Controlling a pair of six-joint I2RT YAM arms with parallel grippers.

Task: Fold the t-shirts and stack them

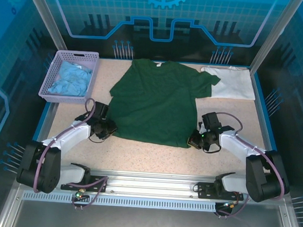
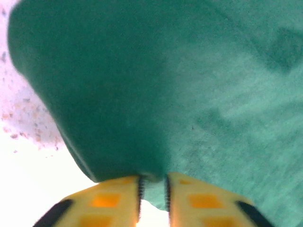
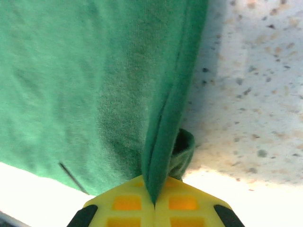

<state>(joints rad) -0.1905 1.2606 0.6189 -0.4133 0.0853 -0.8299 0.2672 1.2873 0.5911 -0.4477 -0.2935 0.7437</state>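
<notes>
A large dark green t-shirt (image 1: pixel 155 101) lies spread flat in the middle of the table, neck toward the back. A white t-shirt (image 1: pixel 230 81) lies folded at the back right, touching the green sleeve. My left gripper (image 1: pixel 108 129) is at the shirt's near left hem corner; the left wrist view shows its yellow fingers (image 2: pixel 113 198) closing on the green cloth (image 2: pixel 156 187). My right gripper (image 1: pixel 196 140) is at the near right hem corner. In the right wrist view its jaws are pressed together on a pinched fold of green cloth (image 3: pixel 163 156).
A lilac plastic basket (image 1: pixel 56 69) with crumpled light blue cloth (image 1: pixel 71 80) stands at the back left. The speckled tabletop (image 1: pixel 149 157) is bare between the shirt's hem and the arm bases. Blue walls and metal posts enclose the table.
</notes>
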